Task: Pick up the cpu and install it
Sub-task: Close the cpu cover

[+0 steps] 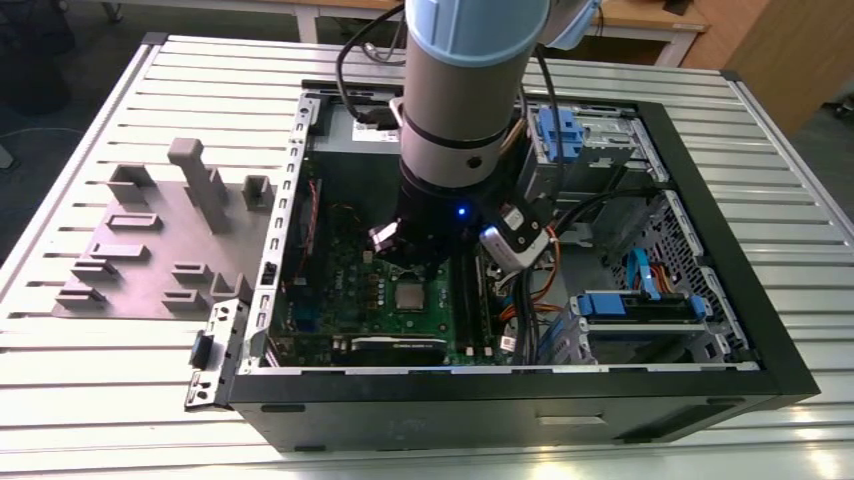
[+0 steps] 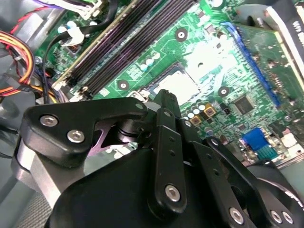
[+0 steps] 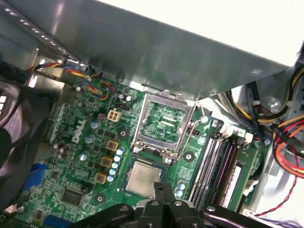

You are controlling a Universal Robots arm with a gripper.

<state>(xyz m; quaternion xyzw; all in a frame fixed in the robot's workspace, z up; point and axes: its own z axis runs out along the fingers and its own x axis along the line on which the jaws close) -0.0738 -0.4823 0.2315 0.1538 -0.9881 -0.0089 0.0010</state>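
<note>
**A:** What is hidden from us here?

**B:** A fair amount. In the exterior view the arm [image 1: 467, 90] is cut off at 12 o'clock. Its dark lower end covers the middle of the open computer case [image 1: 534, 385]. In the first wrist view a pale metal panel [image 3: 156, 52] overhangs the far side of the motherboard [image 3: 80, 156].

**A:** And the cpu?

**B:** The cpu [image 3: 141, 175] lies flat in its socket on the motherboard. It is a thin square with a dull silver top and a narrow green rim around it. The print on it is too small for us to read. In the exterior view we find it at 6 o'clock from the arm's lower end. The socket frame [image 3: 141, 121] stands hinged open just beside the cpu. The memory sticks [image 3: 216, 161] run alongside, near but apart.

**A:** The gripper?

**B:** The gripper [image 3: 162, 190] hangs over the cpu with its fingertips drawn together. We see no gap and nothing between them. They overlap one corner of the cpu, so we cannot tell whether they touch it. In the second wrist view a finger [image 2: 164, 137] hides part of the cpu, and glare whitens the rest.

**A:** Outside the case?

**B:** The grey plastic blocks [image 1: 147, 240] sit at 9 o'clock from the case, just beside it on the slatted table [image 1: 107, 420].
</note>
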